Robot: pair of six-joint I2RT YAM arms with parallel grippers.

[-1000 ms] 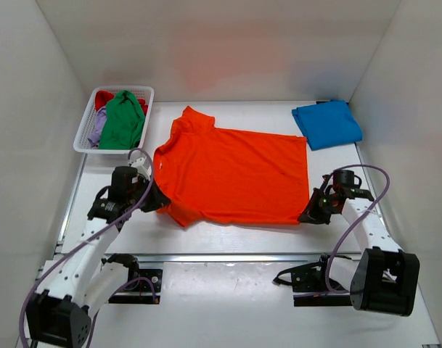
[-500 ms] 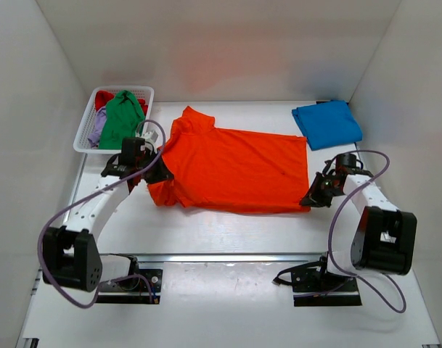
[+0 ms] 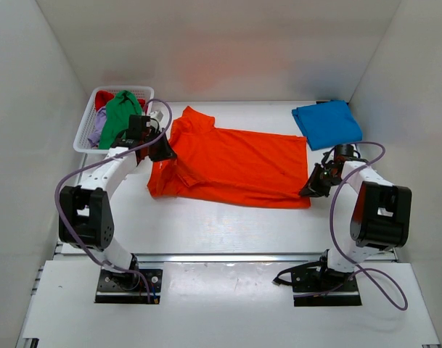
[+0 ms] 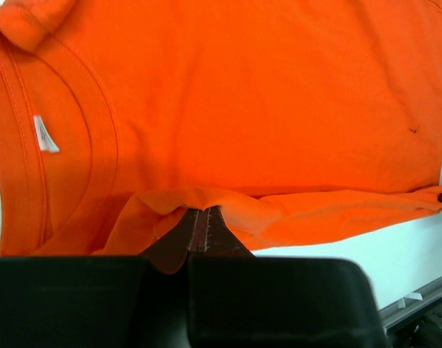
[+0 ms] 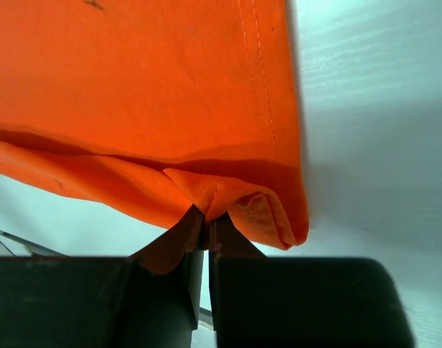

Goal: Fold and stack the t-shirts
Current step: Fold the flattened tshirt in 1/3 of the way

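Note:
A bright orange t-shirt lies across the middle of the table, its near long edge lifted and carried over toward the far side. My left gripper is shut on the shirt's left near edge by the sleeve; the left wrist view shows the orange cloth pinched in my left gripper. My right gripper is shut on the shirt's right near corner, seen in the right wrist view as an orange hem bunched in my right gripper. A folded blue t-shirt lies at the back right.
A white lattice basket at the back left holds a green shirt, a red shirt and a lilac shirt. White walls enclose the table on three sides. A metal rail runs along the near edge.
Both grippers have moved away from the near edge toward the far side, carrying the orange shirt's near edge with them. The shirt now looks narrower front to back.

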